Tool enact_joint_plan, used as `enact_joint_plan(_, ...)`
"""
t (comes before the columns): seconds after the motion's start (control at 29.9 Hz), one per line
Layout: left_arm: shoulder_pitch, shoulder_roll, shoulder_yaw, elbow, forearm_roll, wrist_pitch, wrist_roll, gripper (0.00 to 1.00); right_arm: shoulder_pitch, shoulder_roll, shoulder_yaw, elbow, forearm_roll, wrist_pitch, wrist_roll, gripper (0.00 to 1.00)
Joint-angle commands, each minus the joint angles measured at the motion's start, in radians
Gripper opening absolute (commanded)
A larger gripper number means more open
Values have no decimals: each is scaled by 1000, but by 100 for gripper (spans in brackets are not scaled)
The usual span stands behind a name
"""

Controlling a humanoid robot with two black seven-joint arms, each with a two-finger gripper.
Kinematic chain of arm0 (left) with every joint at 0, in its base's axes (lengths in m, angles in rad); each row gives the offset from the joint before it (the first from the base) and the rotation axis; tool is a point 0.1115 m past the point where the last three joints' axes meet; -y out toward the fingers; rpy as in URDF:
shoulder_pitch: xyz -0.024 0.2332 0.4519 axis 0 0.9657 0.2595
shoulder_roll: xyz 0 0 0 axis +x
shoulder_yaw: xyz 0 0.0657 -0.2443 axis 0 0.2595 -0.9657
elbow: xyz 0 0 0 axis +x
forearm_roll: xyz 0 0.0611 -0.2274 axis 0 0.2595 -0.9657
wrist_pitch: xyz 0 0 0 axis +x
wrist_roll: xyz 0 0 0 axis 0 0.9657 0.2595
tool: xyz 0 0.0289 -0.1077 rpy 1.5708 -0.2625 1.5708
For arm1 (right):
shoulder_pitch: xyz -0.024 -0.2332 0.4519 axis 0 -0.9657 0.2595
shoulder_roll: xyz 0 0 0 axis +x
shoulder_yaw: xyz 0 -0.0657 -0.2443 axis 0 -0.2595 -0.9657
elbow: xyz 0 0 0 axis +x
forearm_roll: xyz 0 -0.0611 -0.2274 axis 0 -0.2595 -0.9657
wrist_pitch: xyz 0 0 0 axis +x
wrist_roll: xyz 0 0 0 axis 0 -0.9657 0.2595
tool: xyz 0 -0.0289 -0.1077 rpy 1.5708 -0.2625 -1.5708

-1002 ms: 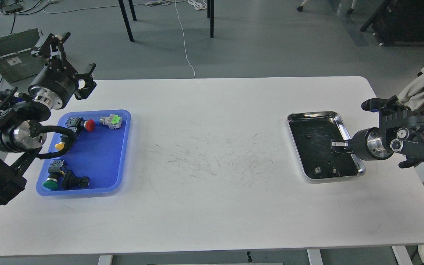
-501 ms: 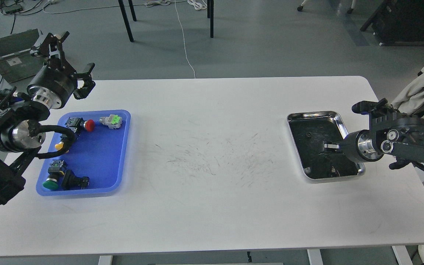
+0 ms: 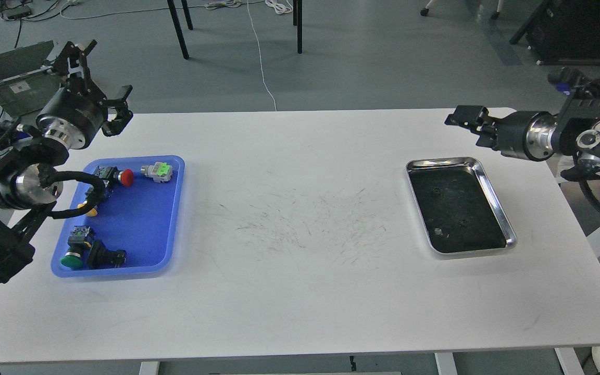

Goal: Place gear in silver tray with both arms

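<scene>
Since a second ago the right gripper has lifted out of the silver tray and now hangs above the table's far right edge, beyond the tray's far rim, in the upper right of the frame. It holds nothing; whether its dark fingers are spread or closed I cannot tell.

The silver tray sits on the right side of the white table, its long side running slightly aslant. On its dark reflective floor there are only reflections and faint marks; the tray is empty.

At the left of the frame the left gripper has shifted only slightly; it hovers past the far left table corner with its claw fingers spread apart and nothing between them. Below it rests the blue tray, holding a red push button, a grey and green switch, a yellow-tipped part, a green button and a black part.

The tabletop shows fine dark scratches across its middle. Beyond it lies a grey floor with white cables, black chair legs and a grey crate at upper left.
</scene>
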Motion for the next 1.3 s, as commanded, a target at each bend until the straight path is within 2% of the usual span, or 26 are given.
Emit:
enact_joint_plan(0.0, -33, -8, 1, 26, -3, 4, 4, 98, -97, 25, 255, -90, 257, 9, 35, 91)
enact_joint_plan(0.1, -52, -37, -6, 31, -12, 17, 42, 98, -202, 66, 409, -107, 524, 25, 41, 92)
enact_joint_plan(0.17, -59, -70, -13, 48, -17, 33, 70, 98, -285, 74, 487, -102, 685, 74, 44, 93)
enact_joint_plan(0.3, -60, -112, -28, 95, -23, 46, 67, 98, -451, 134, 622, -101, 847, 179, 62, 94)
enact_joint_plan(0.43, -51, -138, -72, 140, -64, 42, 66, 98, -568, 186, 758, -105, 870, 233, 56, 97)
enact_joint_plan(0.53, -51, -141, -76, 192, -84, 30, 64, 98, -575, 212, 762, -109, 868, 211, 52, 98)
enact_joint_plan(0.8, -54, -141, -76, 197, -94, 17, 66, 98, -545, 238, 765, -107, 867, 98, 49, 99)
enact_joint_plan(1.0, -56, -140, -76, 197, -98, -46, 69, 98, -540, 255, 779, -99, 867, 101, 62, 99)
enact_joint_plan(1.27, -46, -144, -117, 201, -123, -49, 59, 98, -539, 317, 779, -109, 865, 98, 66, 99)
